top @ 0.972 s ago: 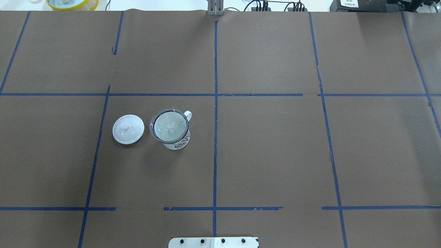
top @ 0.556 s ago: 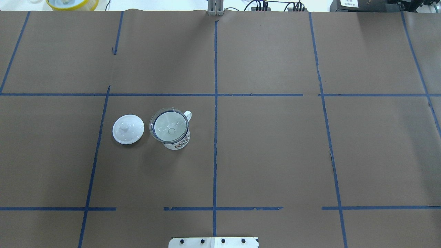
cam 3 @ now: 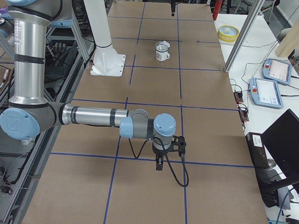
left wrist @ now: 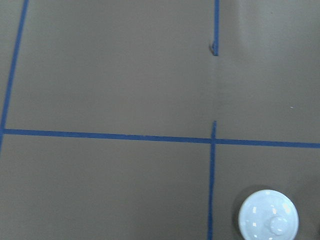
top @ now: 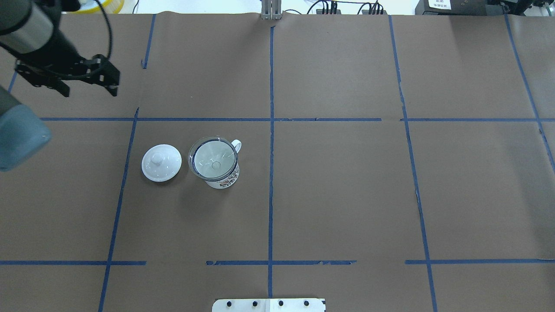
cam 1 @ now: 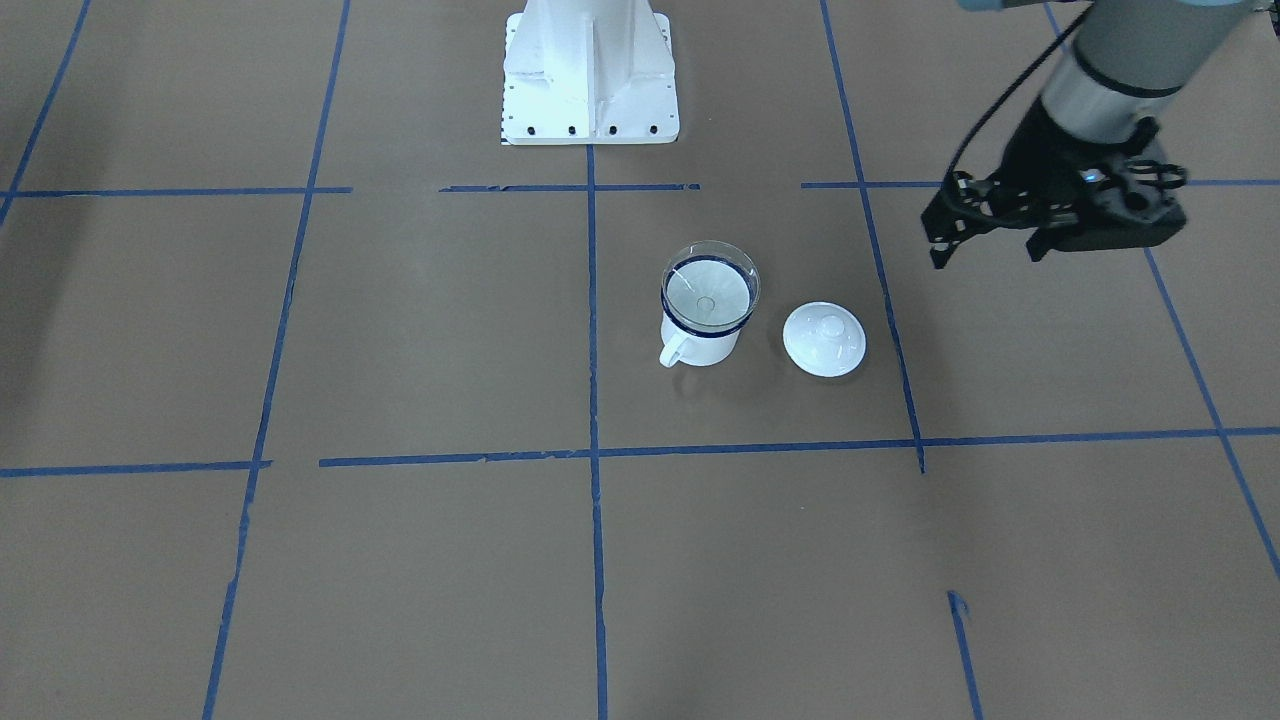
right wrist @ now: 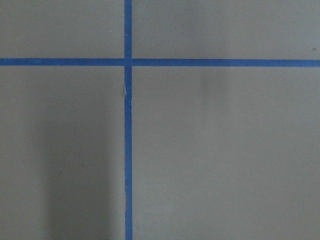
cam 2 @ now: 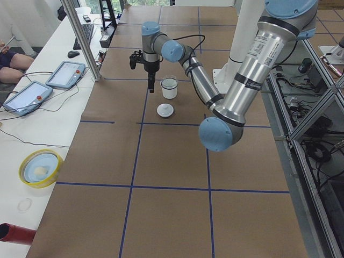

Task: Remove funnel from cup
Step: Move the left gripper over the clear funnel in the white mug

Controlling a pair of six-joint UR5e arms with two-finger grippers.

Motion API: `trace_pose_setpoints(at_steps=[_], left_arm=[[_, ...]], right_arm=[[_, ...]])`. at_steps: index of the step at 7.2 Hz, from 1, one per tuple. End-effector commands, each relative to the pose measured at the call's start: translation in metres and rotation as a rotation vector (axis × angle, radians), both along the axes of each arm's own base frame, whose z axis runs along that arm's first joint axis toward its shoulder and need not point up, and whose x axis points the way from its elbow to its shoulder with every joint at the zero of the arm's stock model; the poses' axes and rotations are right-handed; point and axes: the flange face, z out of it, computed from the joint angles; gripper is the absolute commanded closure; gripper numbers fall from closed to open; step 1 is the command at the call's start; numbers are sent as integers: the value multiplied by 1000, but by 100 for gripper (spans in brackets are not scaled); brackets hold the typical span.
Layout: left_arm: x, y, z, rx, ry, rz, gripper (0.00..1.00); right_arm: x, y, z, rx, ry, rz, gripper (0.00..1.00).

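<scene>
The clear funnel [top: 213,158] sits in the white mug with a dark blue rim, the cup [top: 223,178], left of the table's middle. The mug stands upright, its handle toward the far right. Both also show in the front view, funnel [cam 1: 709,292] in cup [cam 1: 700,345]. My left gripper [top: 89,89] hangs open and empty above the table at the far left, well away from the cup; in the front view [cam 1: 988,250] it is up and to the right of the cup. My right gripper [cam 3: 159,164] shows only in the right side view, far from the cup; I cannot tell whether it is open.
A round white knobbed lid [top: 161,162] lies just left of the cup, apart from it; it also shows in the left wrist view [left wrist: 268,220]. The robot base [cam 1: 590,70] stands at the near edge. A yellow bowl [top: 91,4] sits beyond the far left edge.
My left arm and open gripper have come into the overhead view at the upper left, where no arm showed before. Cup, funnel and lid have not moved.
</scene>
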Motion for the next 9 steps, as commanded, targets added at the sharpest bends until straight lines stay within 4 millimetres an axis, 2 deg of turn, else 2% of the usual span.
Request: trace_pose_setpoints(at_steps=[1,2,4,5,6,7,8,9], left_arm=[[94,37,-46,-77,47,-33,0],[122,46,-56,-80,70,-45,0],[174,29,-67,-121,87,-63,0],[207,32,-71,-126,78,-32,0],[238,40,-69,-107,51,-43,0],[259,48,-61,-99,58,-33,2],[267,47,-57,-101,60,-27,14],[270,51,-57,-103,60,-21,35]], right_arm=[[0,0,0,0,0,0,0],[0,0,0,0,0,0,0],[0,0,0,0,0,0,0],[0,0,0,0,0,0,0],[0,0,0,0,0,0,0],[0,0,0,0,0,0,0],[0,0,0,0,0,0,0],[0,0,0,0,0,0,0]])
